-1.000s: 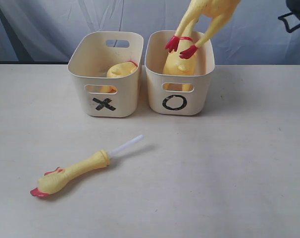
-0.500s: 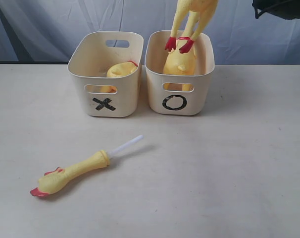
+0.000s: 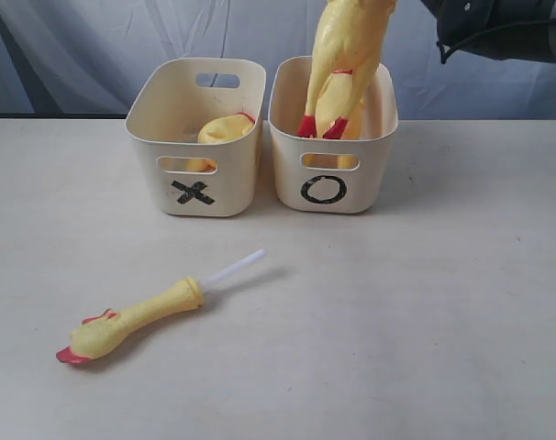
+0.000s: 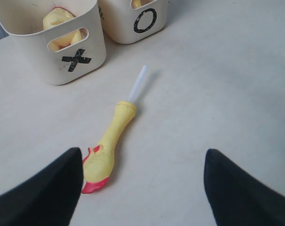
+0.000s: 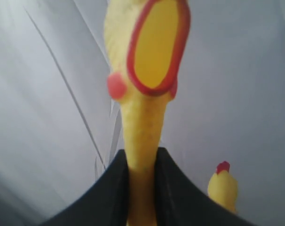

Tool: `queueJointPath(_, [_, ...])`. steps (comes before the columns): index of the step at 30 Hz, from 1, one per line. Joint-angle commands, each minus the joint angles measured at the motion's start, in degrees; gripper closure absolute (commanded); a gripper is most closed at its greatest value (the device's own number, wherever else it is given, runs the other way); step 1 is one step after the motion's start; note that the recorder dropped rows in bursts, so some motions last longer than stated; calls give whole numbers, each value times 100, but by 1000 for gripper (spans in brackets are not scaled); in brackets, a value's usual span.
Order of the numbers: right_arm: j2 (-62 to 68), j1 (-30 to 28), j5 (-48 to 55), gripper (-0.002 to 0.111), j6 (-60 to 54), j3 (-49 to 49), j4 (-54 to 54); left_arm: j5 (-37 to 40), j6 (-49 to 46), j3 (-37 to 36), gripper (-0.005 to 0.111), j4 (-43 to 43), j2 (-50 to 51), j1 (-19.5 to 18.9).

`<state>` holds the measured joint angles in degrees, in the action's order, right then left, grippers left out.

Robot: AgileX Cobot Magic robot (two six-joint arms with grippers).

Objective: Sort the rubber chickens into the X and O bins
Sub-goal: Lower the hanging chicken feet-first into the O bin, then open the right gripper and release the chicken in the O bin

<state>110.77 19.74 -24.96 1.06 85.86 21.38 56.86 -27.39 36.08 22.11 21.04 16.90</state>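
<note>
**Exterior view.** The right arm (image 3: 503, 32) is seen as a dark housing at the upper right edge; its pincer cannot be made out here. A long-necked chicken (image 3: 347, 46) is hung upright, feet down, with its upper part cut off by the frame. Its red feet are lowered inside the O bin (image 3: 374, 174). Both tubs are smooth cream plastic with rounded corners and slot handles, and they are set just beside each other. A headless body (image 3: 225, 128) of yellow rubber is lodged in the X bin (image 3: 150, 151). A chicken's head-and-neck piece is laid on the pale matte table (image 3: 425, 321), well apart from the tubs, with a white tube (image 3: 234, 269) projecting from one end. A creased grey backdrop (image 3: 85, 46) is hung behind.

**Left wrist view.** The left gripper (image 4: 141, 153) is held above the table with its dark fingers spread wide and nothing between them. The head-and-neck piece is seen below, near one finger, its tube directed toward the bins.

**Right wrist view.** The right gripper (image 5: 142, 155) is clamped on the slender neck of the long-necked chicken. The red-rimmed open beak is seen above. A second chicken (image 5: 222, 184), red-combed, is partly visible beyond.
</note>
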Motion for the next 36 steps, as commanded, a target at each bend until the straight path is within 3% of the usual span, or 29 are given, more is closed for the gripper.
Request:
queueJointPath(1, [74,85,-133,109,5,77,-229,9,18,-9,39,-34,-35,-18])
queueJointPath(36, [615,338,533,109,5,77,-958,9,18,-9,39,-34,-35,-18])
